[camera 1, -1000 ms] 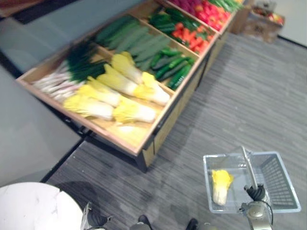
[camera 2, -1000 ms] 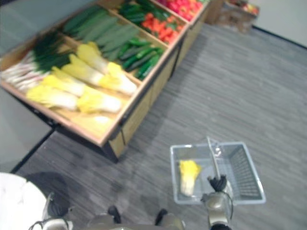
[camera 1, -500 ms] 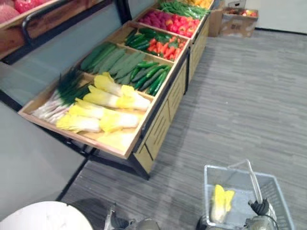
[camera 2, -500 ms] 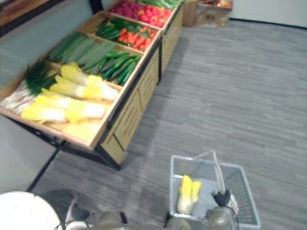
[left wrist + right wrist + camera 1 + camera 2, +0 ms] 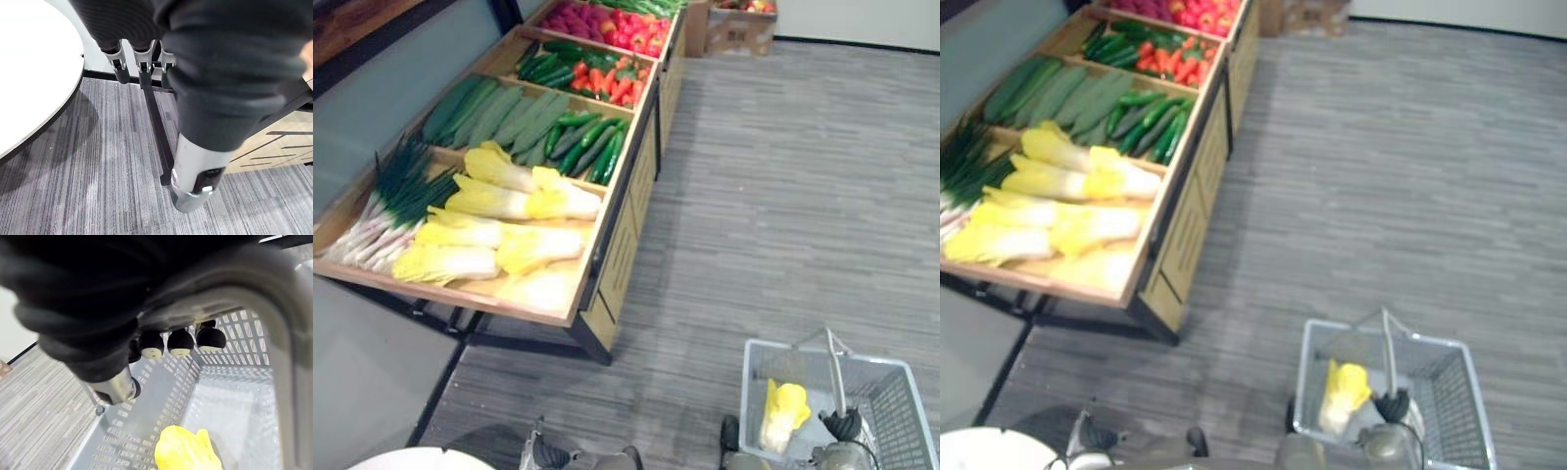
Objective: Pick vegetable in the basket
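**Right hand** (image 5: 845,425): fingers (image 5: 181,341) curled shut around the handle (image 5: 276,313) of the basket (image 5: 773,346). The handle is seen passing under the dark fingertips, with the basket hung below them.

**Left hand** (image 5: 138,61): fingers hung straight and relaxed. Nothing is held. A round white table (image 5: 34,73) is noted to one side of them, and bare floor lies beneath.

**Task item, already collected**: one yellow-leaved cabbage (image 5: 781,411). It is lodged on the basket floor, to the left of the right fingers and of the handle, leaning against the wall.

**Task items, not yet collected**: more cabbages (image 5: 509,196) are laid in the nearest tray of the wooden display stand (image 5: 460,299). They lie well apart from the left fingers, ahead of them. Green onions, cucumbers and carrots are binned alongside and further back.

**Step in hand (judged)**: the basket is being carried while the next vegetable is approached.

**Handling notes (judged)**:
- The handle should be seated deep in the curl of the right fingers, so that the basket hangs level and the cabbage is not tipped toward the rim.
- The basket should be held clear of the stand's corner during the approach.
- The stand should be closed on until a cabbage lies just beyond the left fingertips.
- A cabbage should be gripped round its pale stem end, which is judged firmer than the leaves.
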{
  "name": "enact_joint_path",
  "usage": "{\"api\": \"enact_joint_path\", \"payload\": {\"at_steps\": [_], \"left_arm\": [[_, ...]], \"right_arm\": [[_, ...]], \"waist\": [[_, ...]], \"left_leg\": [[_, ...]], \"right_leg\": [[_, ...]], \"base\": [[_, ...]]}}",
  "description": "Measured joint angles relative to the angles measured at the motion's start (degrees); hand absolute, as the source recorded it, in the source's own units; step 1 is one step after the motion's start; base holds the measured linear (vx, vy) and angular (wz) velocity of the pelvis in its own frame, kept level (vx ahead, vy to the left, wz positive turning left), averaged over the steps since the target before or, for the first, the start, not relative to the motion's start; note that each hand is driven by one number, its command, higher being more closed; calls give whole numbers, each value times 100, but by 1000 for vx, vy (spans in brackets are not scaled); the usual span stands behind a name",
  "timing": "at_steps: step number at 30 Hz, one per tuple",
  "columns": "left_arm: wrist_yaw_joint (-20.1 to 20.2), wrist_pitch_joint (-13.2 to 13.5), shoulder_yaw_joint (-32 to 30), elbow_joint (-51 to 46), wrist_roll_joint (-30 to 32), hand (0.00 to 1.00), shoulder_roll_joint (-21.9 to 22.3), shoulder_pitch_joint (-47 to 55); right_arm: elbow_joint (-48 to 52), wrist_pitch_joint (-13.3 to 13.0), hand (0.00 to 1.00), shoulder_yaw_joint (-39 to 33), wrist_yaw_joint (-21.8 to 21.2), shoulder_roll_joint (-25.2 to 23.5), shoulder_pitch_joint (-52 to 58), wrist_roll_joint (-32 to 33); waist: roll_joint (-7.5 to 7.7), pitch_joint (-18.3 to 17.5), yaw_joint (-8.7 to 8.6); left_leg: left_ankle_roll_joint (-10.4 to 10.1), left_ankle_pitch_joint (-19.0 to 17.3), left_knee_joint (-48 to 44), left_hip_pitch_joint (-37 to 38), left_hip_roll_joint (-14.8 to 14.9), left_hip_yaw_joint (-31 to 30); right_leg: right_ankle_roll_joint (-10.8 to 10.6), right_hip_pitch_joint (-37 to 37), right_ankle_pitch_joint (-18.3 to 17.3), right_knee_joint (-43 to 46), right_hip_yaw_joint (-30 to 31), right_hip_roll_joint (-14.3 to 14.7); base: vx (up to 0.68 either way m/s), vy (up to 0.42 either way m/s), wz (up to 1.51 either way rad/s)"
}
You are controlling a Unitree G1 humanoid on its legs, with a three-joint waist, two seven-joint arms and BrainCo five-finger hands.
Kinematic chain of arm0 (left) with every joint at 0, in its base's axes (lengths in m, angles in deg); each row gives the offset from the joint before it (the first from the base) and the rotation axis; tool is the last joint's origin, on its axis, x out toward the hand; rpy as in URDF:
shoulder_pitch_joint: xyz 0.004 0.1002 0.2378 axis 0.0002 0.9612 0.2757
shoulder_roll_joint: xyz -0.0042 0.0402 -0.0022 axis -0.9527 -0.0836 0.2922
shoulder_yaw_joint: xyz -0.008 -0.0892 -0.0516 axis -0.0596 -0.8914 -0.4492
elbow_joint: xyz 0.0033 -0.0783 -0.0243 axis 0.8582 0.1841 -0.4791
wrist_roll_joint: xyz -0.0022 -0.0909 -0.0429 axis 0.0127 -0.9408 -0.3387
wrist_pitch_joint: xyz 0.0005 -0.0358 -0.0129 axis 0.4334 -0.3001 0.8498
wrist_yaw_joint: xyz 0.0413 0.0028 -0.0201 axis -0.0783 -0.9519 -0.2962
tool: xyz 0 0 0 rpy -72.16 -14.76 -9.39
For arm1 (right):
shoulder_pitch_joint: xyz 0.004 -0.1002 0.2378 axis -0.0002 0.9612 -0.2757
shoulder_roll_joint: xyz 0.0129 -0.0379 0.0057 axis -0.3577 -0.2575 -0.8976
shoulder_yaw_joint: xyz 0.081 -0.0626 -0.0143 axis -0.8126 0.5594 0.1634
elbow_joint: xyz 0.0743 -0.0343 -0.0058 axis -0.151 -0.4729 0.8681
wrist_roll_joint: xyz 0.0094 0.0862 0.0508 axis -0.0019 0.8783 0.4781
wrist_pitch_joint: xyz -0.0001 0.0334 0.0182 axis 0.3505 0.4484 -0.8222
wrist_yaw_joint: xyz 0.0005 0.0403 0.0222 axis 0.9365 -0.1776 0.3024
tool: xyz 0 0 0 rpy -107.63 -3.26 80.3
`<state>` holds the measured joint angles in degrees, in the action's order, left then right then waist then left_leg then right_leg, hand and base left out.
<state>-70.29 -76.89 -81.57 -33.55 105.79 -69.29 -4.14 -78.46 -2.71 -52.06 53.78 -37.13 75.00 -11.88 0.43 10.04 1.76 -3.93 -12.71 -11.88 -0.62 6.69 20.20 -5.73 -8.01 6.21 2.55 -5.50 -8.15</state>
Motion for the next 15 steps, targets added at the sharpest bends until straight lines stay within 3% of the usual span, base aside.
{"api": "enact_joint_path", "payload": {"at_steps": [3,6,8,10,13,15], "left_arm": [[105,-3,-2,125,19,0,-205,-58],[134,-20,-96,203,52,0,-270,-129],[128,-32,-224,288,-2,0,-271,-297],[102,-39,-229,381,-69,0,-284,-324],[95,-59,-244,431,-322,0,-160,-346],[81,-132,-356,431,-512,0,-37,-346]], "right_arm": [[-5,-20,100,2,-75,-28,-56,1],[-70,-117,100,7,-134,-28,-80,0],[-277,-115,100,34,-197,-37,-211,2],[-415,-74,100,85,-209,-41,-238,4],[-449,32,100,98,-209,-40,-305,4],[-447,60,100,152,-208,-36,-250,8]], "waist": [[117,56,-10],[214,20,-37],[250,53,-59],[312,1,-64],[139,-7,-160],[-60,-107,-204]], "left_leg": [[-5,-39,-135,128,34,-56],[47,-129,-132,170,73,-53],[55,-136,-119,169,92,-61],[-16,-176,-170,172,88,-69],[-164,-230,-282,121,293,-250],[-342,-269,-478,-27,547,-462]], "right_leg": [[32,-272,-118,667,109,65],[29,-273,-118,647,110,4],[163,-370,-272,778,-45,-58],[133,-354,-411,853,-305,-116],[222,-268,-596,910,-552,20],[277,-268,-901,1079,-857,147]], "base": [[43,22,-35],[1,29,-17],[-74,9,3],[-9,-48,3],[42,-128,23],[85,-173,35]]}}
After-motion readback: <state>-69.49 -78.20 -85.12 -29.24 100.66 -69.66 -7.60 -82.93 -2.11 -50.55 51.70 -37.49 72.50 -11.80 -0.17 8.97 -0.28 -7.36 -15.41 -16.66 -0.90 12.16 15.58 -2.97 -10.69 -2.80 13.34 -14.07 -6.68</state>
